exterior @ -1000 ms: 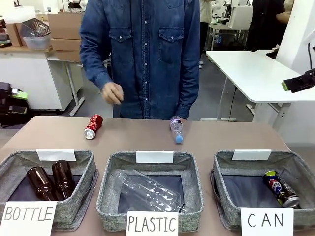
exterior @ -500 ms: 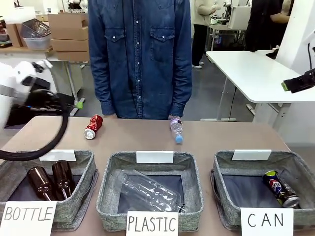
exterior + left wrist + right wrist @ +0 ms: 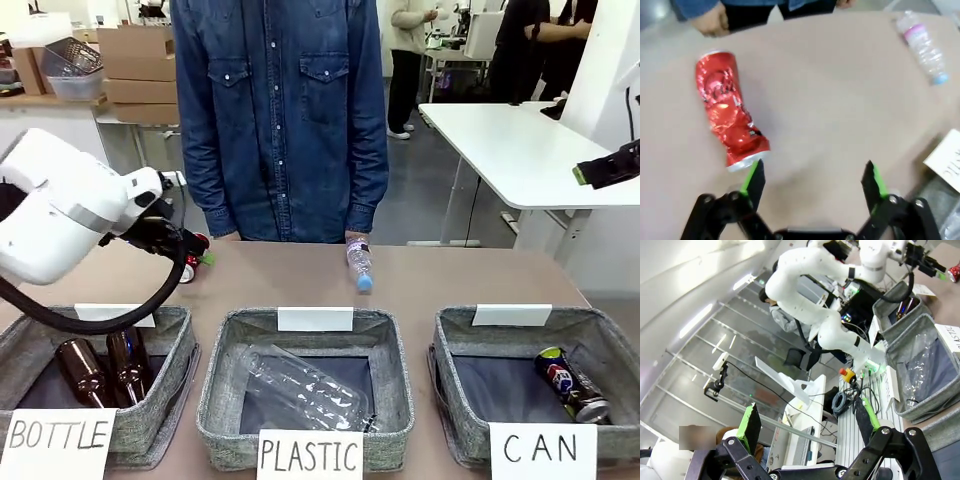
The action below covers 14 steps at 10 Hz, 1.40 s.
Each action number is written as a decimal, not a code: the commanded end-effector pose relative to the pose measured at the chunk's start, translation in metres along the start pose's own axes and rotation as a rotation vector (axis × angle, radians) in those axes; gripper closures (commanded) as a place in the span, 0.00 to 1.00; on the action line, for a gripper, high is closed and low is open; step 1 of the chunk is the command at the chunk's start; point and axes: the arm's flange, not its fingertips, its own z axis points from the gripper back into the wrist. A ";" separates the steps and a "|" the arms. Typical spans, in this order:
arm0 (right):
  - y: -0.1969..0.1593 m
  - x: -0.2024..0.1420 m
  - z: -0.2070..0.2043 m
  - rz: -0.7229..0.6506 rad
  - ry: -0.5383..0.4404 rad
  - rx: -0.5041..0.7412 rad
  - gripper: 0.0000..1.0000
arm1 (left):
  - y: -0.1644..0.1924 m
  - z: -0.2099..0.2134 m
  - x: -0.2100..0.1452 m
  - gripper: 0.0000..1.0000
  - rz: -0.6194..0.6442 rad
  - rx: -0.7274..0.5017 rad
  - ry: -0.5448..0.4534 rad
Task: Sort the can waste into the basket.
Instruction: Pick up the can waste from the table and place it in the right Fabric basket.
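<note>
Now, in the front view, we see the crushed red metal drink can (image 3: 184, 272) lying well apart from the grey fabric basket signed "CAN" (image 3: 455, 345), far to its left. The dark blue drink can (image 3: 568, 383) lies inside that basket. The left gripper (image 3: 195, 252) hovers at the red can.

In the left wrist view its fingers are spread and empty, one tip just beside the can's silver end.

In the right wrist view the right gripper (image 3: 805, 425) is spread, empty.

We judge the reach in hand; next, centre the jaws over the can. Half a second ago this arm stood farther back.
</note>
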 end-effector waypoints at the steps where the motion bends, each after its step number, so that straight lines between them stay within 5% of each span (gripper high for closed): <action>1: 0.001 -0.001 0.005 0.015 0.020 -0.004 0.00 | 0.010 0.011 0.049 0.00 0.069 0.023 0.087; 7: 0.001 -0.001 0.005 0.015 0.020 -0.004 0.00 | 0.048 -0.029 0.072 0.00 0.203 0.160 0.141; 12: 0.001 -0.001 0.005 0.015 0.020 -0.004 0.00 | 0.063 -0.065 0.070 0.00 0.167 0.228 0.150; 13: 0.001 -0.001 0.005 0.015 0.020 -0.004 0.00 | 0.063 -0.064 0.069 0.59 0.180 0.230 0.159; 14: 0.001 -0.001 0.005 0.015 0.020 -0.004 0.00 | 0.063 -0.063 0.068 0.59 0.182 0.237 0.162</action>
